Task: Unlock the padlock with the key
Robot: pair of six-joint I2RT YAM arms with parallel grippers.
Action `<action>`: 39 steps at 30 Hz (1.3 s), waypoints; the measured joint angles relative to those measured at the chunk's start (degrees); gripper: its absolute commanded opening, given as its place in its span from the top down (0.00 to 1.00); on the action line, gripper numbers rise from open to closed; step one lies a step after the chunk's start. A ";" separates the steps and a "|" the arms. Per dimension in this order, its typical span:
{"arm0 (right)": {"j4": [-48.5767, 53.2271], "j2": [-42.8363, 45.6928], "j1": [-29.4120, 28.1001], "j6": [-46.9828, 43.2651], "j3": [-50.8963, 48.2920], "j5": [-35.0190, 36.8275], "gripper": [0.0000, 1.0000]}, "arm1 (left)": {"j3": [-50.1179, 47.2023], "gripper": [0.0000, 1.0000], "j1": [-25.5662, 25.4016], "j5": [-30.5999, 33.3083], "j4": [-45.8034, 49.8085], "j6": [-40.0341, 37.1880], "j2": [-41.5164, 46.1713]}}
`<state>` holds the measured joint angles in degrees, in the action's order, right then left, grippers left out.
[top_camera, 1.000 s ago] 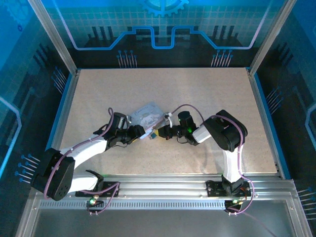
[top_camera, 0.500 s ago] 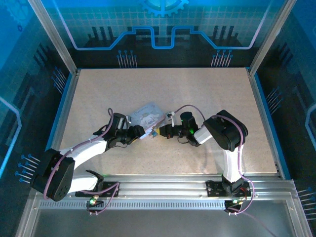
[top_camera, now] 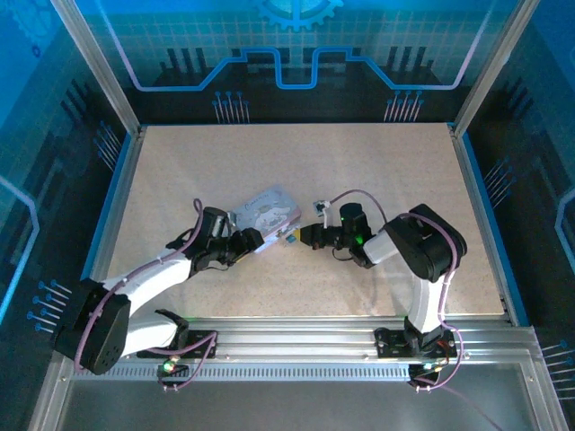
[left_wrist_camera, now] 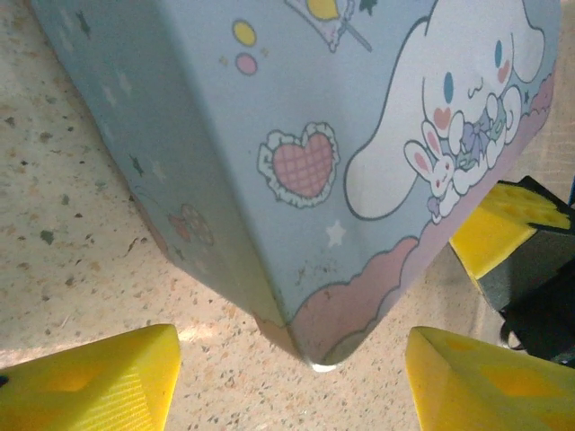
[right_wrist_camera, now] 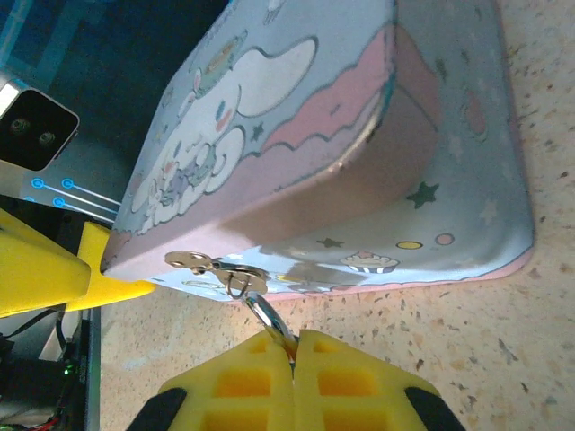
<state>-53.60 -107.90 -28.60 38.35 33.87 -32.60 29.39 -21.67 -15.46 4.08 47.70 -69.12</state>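
A: Where does the tiny dark padlock point(right_wrist_camera: 263, 312) sit?
B: It hangs from the metal clasp point(right_wrist_camera: 193, 261) of the grey-blue rectangular tin box point(top_camera: 267, 211) with a cartoon rabbit on its lid, at the middle of the tin's 5 o'clock long side in the top view. Its silvery metal part is hooked to the clasp; the dark body cannot be made out
A: And the right end effector point(right_wrist_camera: 292, 346)?
B: It is at the tin's 4 o'clock, with its yellow pads pressed together and pinching that silvery part at the very tips
A: The left end effector point(left_wrist_camera: 289, 382)?
B: It is at the tin's 7 o'clock, with its yellow fingers spread wide on either side of a lower corner of the tin, apart from it and gripping nothing
A: The tin itself?
B: It lies on the speckled beige worktop point(top_camera: 377, 171), slightly toward 9 o'clock of centre, between the two end effectors
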 measured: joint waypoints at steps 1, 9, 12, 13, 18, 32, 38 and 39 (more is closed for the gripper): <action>0.79 1.05 0.11 -0.33 -0.24 0.17 0.97 | 0.02 0.25 0.00 0.28 0.50 -0.04 0.55; 14.12 13.84 0.17 -5.38 -0.55 0.66 0.97 | 2.01 0.10 0.04 4.17 6.91 -2.43 6.95; 20.76 17.97 0.17 -6.99 -0.50 0.68 0.97 | 2.84 0.07 0.24 5.97 9.11 -3.74 10.12; 22.91 19.17 0.17 -7.41 -0.50 0.68 0.97 | 2.95 0.06 0.42 6.51 9.68 -4.20 11.04; 34.69 25.97 0.17 -8.79 -0.50 0.96 0.97 | 3.15 0.04 1.90 8.83 12.50 -6.10 15.54; 57.33 34.32 0.13 -10.99 -3.65 2.78 0.95 | 3.15 0.04 3.19 9.66 13.62 -7.37 15.76; 59.14 33.88 0.13 -11.04 -5.07 4.37 0.95 | 3.15 0.04 3.21 9.62 12.57 -7.34 13.27; 58.99 33.31 0.13 -11.08 -5.07 4.57 0.95 | 3.15 0.04 3.19 9.62 12.35 -7.34 12.94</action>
<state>5.39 -74.59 -28.47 27.27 28.80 -28.03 32.53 -18.48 -5.85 16.43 40.36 -56.18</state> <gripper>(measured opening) 0.057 0.958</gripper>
